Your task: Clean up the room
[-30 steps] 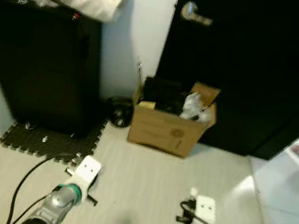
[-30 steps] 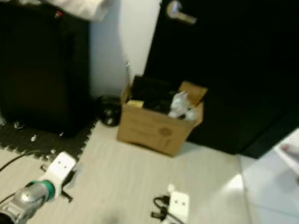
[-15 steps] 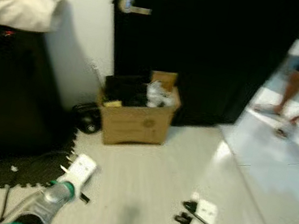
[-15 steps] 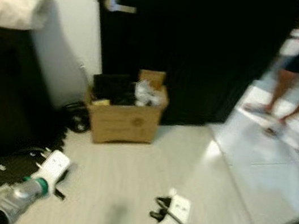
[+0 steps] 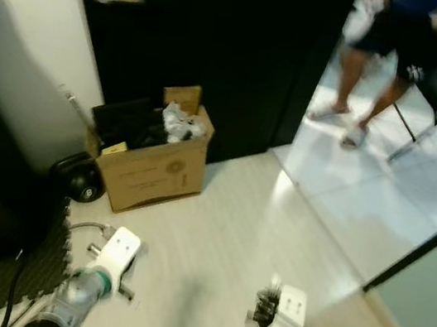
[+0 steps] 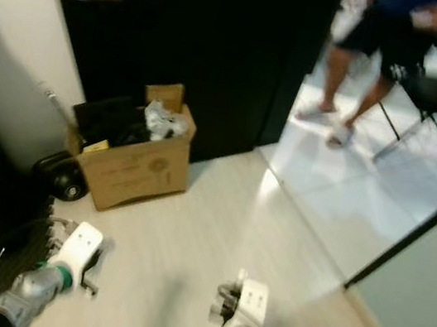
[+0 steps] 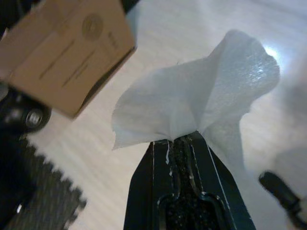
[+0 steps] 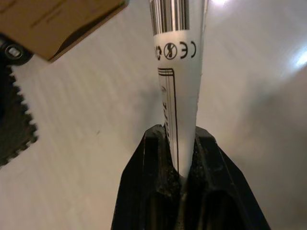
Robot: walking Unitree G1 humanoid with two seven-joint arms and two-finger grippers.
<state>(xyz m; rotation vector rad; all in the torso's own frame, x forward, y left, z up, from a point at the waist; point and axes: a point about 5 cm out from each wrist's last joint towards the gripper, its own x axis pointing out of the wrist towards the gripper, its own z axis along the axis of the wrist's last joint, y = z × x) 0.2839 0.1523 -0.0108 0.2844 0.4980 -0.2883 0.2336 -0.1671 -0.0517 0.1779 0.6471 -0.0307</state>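
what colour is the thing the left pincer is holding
White: a thin crumpled sheet pinched in the left pincer, clearest in the left wrist view.

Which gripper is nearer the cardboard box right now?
Left. The left gripper hangs just in front of the cardboard box; the right gripper is further off, toward the doorway side.

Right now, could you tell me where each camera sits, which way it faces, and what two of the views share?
Left eye view: on the head, looking forward and down at the floor, the cardboard box and a person beyond; both arms show.
Right eye view: beside it, same scene, shifted slightly.
Left wrist view: along the left gripper, shut on a white tissue.
Right wrist view: along the right gripper, shut on a white printed wrapper.
Shared: both wrist views catch the box's corner and the dark foam mat.
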